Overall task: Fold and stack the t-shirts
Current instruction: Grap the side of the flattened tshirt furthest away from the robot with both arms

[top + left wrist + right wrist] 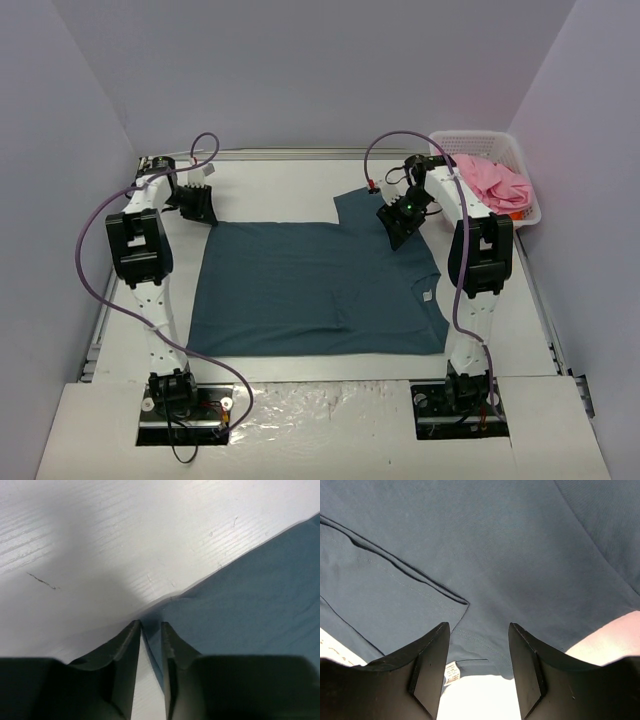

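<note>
With the teal t-shirt (310,295) flat mid-table and the pink t-shirt (495,180) in the basket (465,140), I needed level pinches on both far corners — left gripper (151,625) sat nearly closed at its corner, hold impossible to tell, right gripper (479,626) gaped open over cloth.

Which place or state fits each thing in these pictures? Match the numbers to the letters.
Things:
1. blue shirt
2. pink shirt
3. left hand
4. right hand

Places or states:
A. in the white basket
B. wide open, over blue cloth
C. lying flat on the table
D. at the blue shirt's far left corner

Pairs: 1-C, 2-A, 3-D, 4-B
</note>
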Robot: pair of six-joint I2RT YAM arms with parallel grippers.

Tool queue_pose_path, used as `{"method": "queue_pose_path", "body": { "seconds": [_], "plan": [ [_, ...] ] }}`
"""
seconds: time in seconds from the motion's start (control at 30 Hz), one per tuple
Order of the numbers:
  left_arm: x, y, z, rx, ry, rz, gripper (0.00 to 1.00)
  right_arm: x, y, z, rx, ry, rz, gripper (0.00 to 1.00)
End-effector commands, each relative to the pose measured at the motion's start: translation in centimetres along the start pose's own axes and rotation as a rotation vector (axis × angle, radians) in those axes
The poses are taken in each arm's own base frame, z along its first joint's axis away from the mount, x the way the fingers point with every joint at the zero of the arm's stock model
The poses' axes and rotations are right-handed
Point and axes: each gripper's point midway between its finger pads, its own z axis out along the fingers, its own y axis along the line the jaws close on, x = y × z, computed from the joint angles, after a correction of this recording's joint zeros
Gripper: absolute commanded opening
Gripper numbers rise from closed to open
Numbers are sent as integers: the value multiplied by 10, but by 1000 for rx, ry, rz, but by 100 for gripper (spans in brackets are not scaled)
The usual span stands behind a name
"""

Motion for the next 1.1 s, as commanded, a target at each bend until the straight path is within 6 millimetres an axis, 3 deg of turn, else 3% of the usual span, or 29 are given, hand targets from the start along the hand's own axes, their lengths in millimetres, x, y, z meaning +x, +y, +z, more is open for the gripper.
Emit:
{"method": "queue_pose_path", "body": {
  "seconds": [0.0, 0.23, 0.37, 0.5, 0.63, 0.67, 0.73, 0.9, 1.07],
  "plan": [
    [-4, -13, 0, 23, 5, 37, 19, 13, 8, 2, -43, 46, 28, 46],
    [6, -16, 10, 7, 55, 64, 17, 16, 8, 3, -43, 57, 26, 46],
    [8, -15, 11, -7, 67, 69, 3, 17, 7, 4, -42, 60, 25, 45],
    [9, -11, 9, -40, 65, 74, 2, 17, 7, 5, -43, 61, 27, 43],
    [-7, -7, -4, -119, -14, 101, 2, 9, 3, -2, -23, 34, 25, 43],
    [-1, -7, -5, -139, -11, 86, 2, 3, 1, -6, -9, 17, 23, 42],
    [-17, -12, -17, -170, -71, 114, 2, -3, -3, -12, 6, -3, 26, 42],
    [-32, -24, -39, -227, -129, 129, 2, -26, -18, -33, 64, -77, 41, 43],
    [-39, -33, -51, -249, -152, 149, 2, -41, -37, -38, 98, -119, 51, 45]
  ]
}}
